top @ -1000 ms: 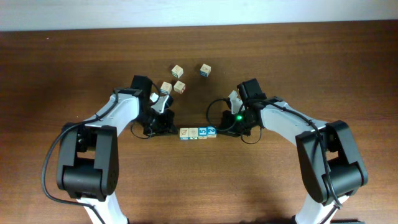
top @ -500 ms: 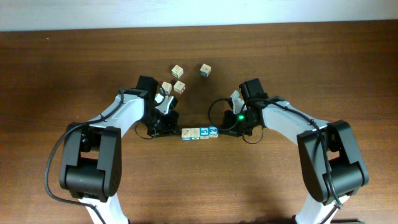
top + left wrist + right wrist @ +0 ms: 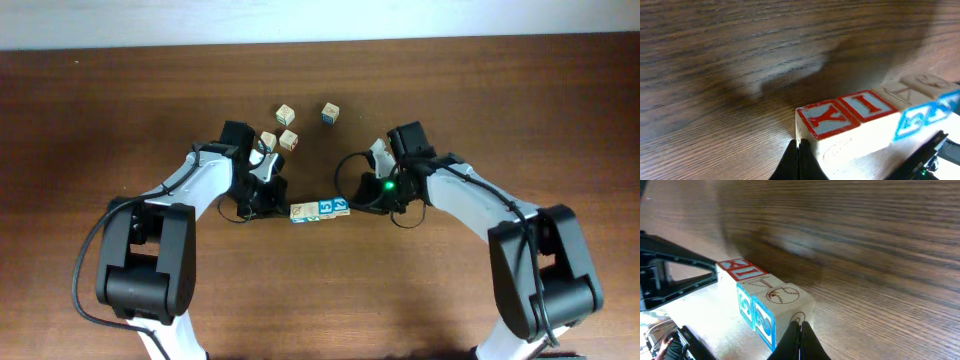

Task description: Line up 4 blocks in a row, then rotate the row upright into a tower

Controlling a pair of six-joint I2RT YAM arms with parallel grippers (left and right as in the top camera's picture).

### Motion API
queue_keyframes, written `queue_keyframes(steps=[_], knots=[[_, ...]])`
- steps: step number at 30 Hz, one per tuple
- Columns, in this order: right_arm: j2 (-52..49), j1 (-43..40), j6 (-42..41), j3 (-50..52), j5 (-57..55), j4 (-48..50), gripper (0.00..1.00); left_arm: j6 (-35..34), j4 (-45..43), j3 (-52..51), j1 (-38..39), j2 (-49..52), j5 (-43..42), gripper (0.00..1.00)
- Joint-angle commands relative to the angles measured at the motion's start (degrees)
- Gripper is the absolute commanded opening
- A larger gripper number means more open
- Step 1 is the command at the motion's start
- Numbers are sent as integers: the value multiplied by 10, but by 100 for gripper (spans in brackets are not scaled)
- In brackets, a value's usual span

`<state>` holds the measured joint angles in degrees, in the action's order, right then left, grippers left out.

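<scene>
Gripper, left [image 3: 799, 152]: fingers pinched together, holding nothing, tip against row's near end.
Block row [image 3: 320, 209]: four letter blocks, mid-table, slightly skewed.
Gripper, right [image 3: 801, 330]: pinched together, empty, at opposite end.
Risk: unequal end pushes could buckle the row.

On the row of blocks [image 3: 855, 135], the end block [image 3: 826, 120] bears a red-framed letter Y on top and its neighbour [image 3: 867, 105] a red-framed I; the blue marks elsewhere read 5 and 2.
</scene>
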<state>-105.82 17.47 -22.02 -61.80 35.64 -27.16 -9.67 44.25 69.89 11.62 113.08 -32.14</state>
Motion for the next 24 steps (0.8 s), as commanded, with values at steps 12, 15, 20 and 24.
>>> queue_keyframes(steps=[12, 15, 20, 24], knots=[[18, 122, 5, -87, -34, -41, 4, -25, -14, -5, 6, -2, -26, 0], [17, 145, -1, -87, -50, -30, 4, -25, -14, -5, 6, -2, -26, 0], [17, 172, -8, -94, -53, -9, 4, -25, -14, -5, 6, -2, -26, 0], [17, 199, -8, -99, -57, 2, 4, -25, -14, -5, 6, -2, -26, 0]])
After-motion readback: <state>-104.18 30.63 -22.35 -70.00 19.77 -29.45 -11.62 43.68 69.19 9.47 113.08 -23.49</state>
